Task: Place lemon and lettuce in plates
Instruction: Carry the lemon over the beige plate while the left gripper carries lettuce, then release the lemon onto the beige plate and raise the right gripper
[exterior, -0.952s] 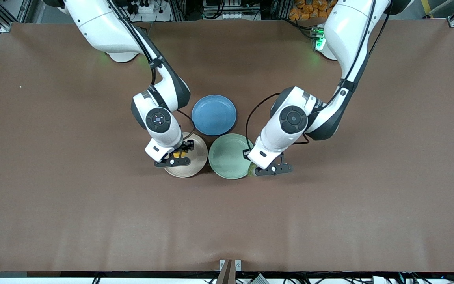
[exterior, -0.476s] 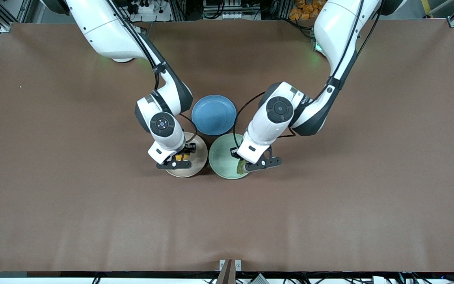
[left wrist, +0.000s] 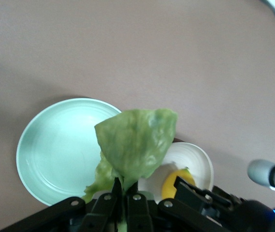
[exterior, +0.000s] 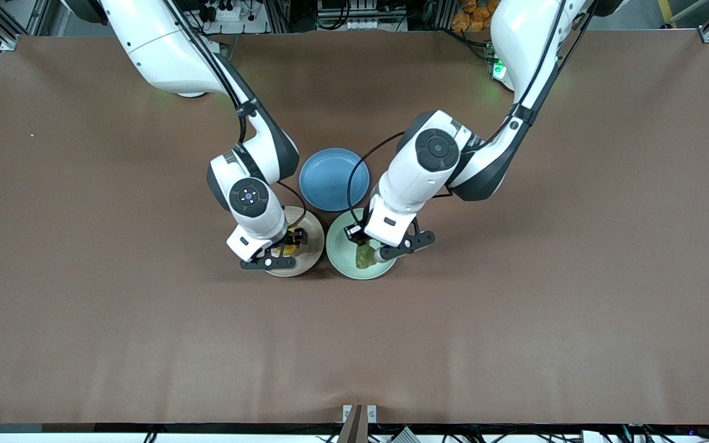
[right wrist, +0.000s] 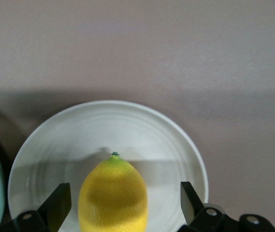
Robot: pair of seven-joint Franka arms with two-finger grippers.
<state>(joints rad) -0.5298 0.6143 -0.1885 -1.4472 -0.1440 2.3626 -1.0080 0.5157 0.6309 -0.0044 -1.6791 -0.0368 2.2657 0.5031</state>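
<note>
My left gripper point(exterior: 372, 251) clenched on the lettuce point(exterior: 364, 256) over the mint plate point(exterior: 342, 246) at frame centre, my right gripper point(exterior: 280, 249) spread wide around the lemon point(exterior: 290, 248) over the beige plate point(exterior: 311, 243)

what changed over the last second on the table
The left gripper carried the lettuce from the green plate's edge at the left arm's end to over its inside, still pinching it. The right gripper has opened around the lemon, which now looks to rest in the beige plate. All three plates, including the blue plate, stayed put.
</note>
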